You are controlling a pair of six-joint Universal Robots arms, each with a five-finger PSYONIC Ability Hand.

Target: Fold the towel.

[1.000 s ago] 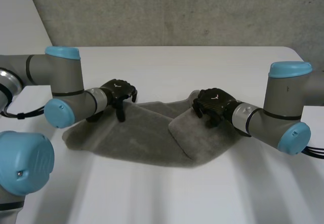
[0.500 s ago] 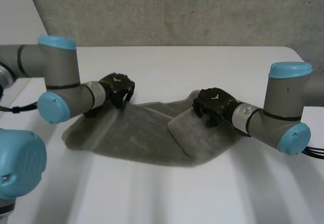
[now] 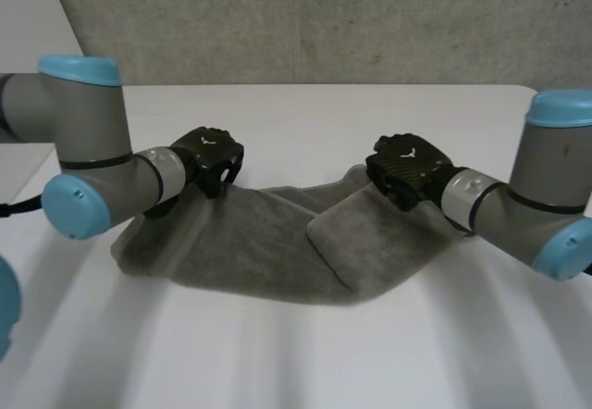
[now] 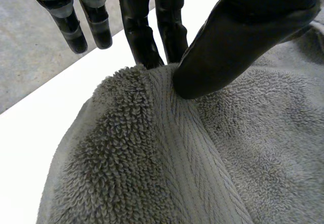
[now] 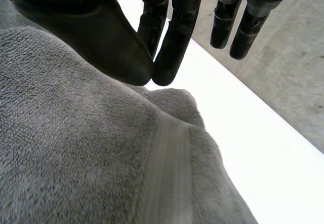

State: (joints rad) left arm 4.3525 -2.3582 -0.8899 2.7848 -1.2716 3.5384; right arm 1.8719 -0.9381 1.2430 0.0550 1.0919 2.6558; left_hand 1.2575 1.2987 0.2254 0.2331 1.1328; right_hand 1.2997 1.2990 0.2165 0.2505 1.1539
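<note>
Grey terry towel (image 3: 250, 242) lies crumpled across the middle of the white table (image 3: 305, 363), its right part turned over as a flap. My left hand (image 3: 211, 154) sits at the towel's far left edge, knuckles up, palm tipped down. In the left wrist view its thumb presses the woven hem band against the fingers behind it, so it is pinching the cloth. My right hand (image 3: 404, 164) is low at the flap's far right corner, and I cannot tell whether it holds any cloth. Since a second ago my left hand has slid a little left and farther, my right hand has moved right and farther, and the towel has kept its place.
</note>
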